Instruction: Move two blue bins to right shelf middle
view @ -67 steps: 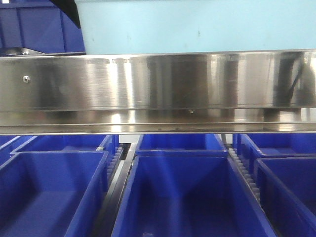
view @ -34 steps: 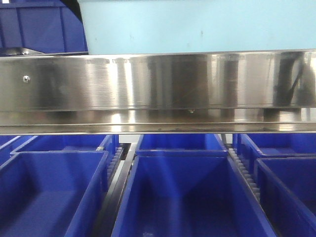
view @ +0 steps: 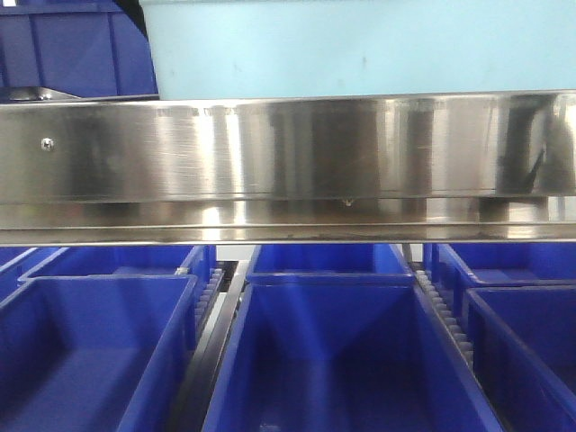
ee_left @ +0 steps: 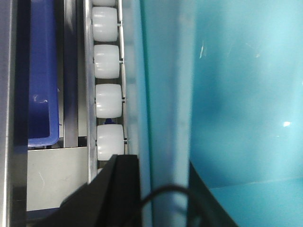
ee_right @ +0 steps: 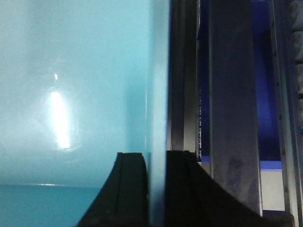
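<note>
In the front view we see one pale bin above the steel rail. Its top and right side are cut off, so we cannot tell whether it rests on the shelf or hangs clear. Part of a black gripper shows at upper left. Below the rail we count six dark bins in three lanes, all partly cropped, and a seventh behind the pale one at upper left. In the left wrist view the left gripper is clamped on the pale bin's side wall, with one black finger outside and one inside. The fingers run off the lower edge. Beside the wall we count five white rollers, the top one cut off, and one dark bin further left. In the right wrist view the right gripper likewise pinches the bin's other wall between two black fingers. Steel rails hide most of a dark bin beyond.
</note>
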Tool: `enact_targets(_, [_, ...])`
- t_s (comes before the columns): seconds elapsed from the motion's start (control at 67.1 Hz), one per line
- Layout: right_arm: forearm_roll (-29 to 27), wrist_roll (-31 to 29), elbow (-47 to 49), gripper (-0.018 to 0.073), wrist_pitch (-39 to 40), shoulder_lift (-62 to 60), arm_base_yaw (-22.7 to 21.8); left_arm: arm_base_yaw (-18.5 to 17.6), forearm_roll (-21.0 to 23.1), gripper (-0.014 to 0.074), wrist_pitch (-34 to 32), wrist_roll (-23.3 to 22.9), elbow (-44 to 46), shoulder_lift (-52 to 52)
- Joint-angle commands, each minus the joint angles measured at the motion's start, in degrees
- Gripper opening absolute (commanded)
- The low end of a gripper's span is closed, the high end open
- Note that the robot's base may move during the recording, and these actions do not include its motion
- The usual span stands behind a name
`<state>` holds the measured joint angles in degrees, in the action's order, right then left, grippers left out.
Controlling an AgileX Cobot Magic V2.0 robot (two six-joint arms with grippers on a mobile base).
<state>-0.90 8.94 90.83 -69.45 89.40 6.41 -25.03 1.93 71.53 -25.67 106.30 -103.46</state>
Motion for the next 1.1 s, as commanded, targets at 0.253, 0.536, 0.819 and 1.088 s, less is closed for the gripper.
enact_targets(0.253, [-2.92,-0.34,5.18,-0.0167,-0.51,-0.57,0.62,-2.58,-3.5,-0.0111,-1.57,0.03,6.49,1.27])
enact_targets(0.536, [-2.92,-1.88,14.46,-0.0167,-0.41,-0.57,0.67,-4.0,-9.33,-0.0111,-1.57,0.03,14.87,1.38])
enact_targets(0.819, [-2.92,-5.51,21.42,-0.0167,4.06,-0.57,0.67,-4.0,-15.03,-0.0111,-1.57,5.7,27.05,1.38])
enact_targets(1.088, [-2.81,-5.59,25.16,-0.0167,4.8,-0.69,0.67,-4.0,-15.03,-0.0111,-1.57,7.46,29.56,1.38])
